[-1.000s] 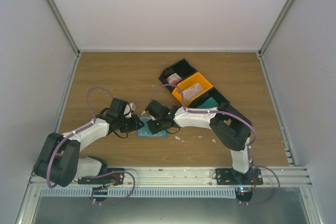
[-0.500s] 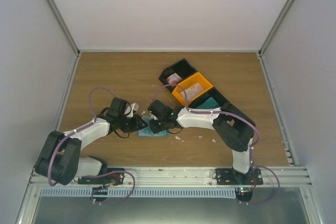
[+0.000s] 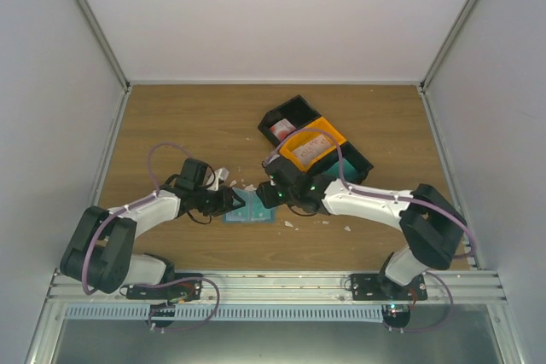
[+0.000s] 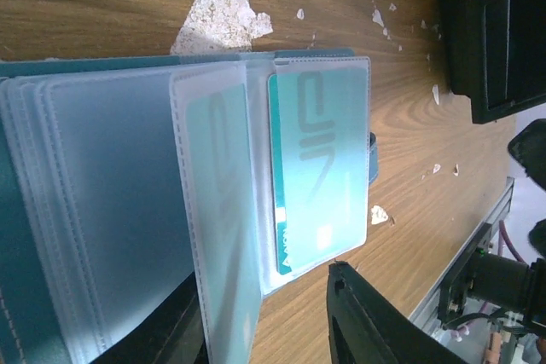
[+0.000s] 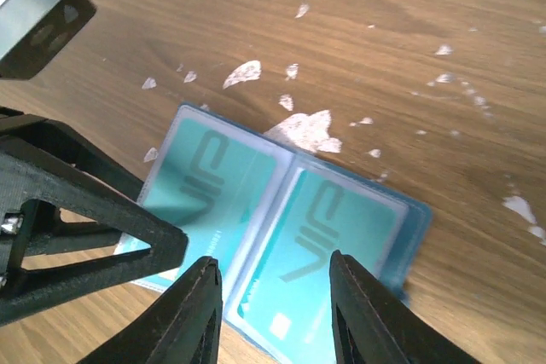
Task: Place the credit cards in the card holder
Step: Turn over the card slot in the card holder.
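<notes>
The teal card holder lies open on the table between both grippers. Its clear sleeves show two teal cards side by side. In the left wrist view one card sits in a sleeve and a loose sleeve leaf stands up between my left fingers. My left gripper is part open over the holder. My right gripper hovers open just above the holder, nothing in it. More credit cards lie in the bins: a red-white one and a pale one.
A black bin and an orange bin stand in a row behind the right arm. White scraps litter the wood round the holder, some near the front rail. The cell's walls close in both sides.
My right gripper has opened and risen above the holder, its arm stretching out low. My left gripper has opened a little and stayed over the holder.
</notes>
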Motion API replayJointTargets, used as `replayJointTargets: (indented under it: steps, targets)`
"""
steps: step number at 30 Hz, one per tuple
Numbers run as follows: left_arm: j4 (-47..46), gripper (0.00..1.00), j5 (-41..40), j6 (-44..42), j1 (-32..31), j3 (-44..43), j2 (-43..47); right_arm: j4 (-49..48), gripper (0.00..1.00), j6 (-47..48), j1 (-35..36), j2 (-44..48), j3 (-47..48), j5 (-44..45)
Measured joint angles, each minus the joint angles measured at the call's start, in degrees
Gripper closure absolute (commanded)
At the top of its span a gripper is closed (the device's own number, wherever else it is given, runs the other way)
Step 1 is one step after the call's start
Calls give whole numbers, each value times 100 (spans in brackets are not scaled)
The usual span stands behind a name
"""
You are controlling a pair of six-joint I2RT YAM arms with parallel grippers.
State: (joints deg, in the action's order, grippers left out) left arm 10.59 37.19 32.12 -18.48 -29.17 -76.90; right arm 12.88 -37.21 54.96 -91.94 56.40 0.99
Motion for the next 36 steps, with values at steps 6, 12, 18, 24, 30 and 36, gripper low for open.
replayJointTargets:
  steps: [6, 12, 18, 24, 30, 36]
  targets:
    - [-186, 59, 136, 44, -59, 4, -76, -13, 58, -251, -133, 590, -525, 448]
    - [-422, 46, 334, 133, -520, -37, -291, 79, 54, -487, -306, 1172, -876, 763]
    - [-566, 36, 452, 162, -909, -310, -354, 162, 51, -800, -358, 1692, -1165, 817]
    - [-378, 26, 295, 59, -944, -374, 11, 323, 47, -1038, -361, 2184, -1364, 820]
    - [247, 2, -173, -42, -946, -496, 1193, 662, 38, -960, -446, 2876, -1311, 957]
    - [866, 1, -822, -133, -946, -822, 2345, 957, 33, -529, -837, 3018, -693, 1062]
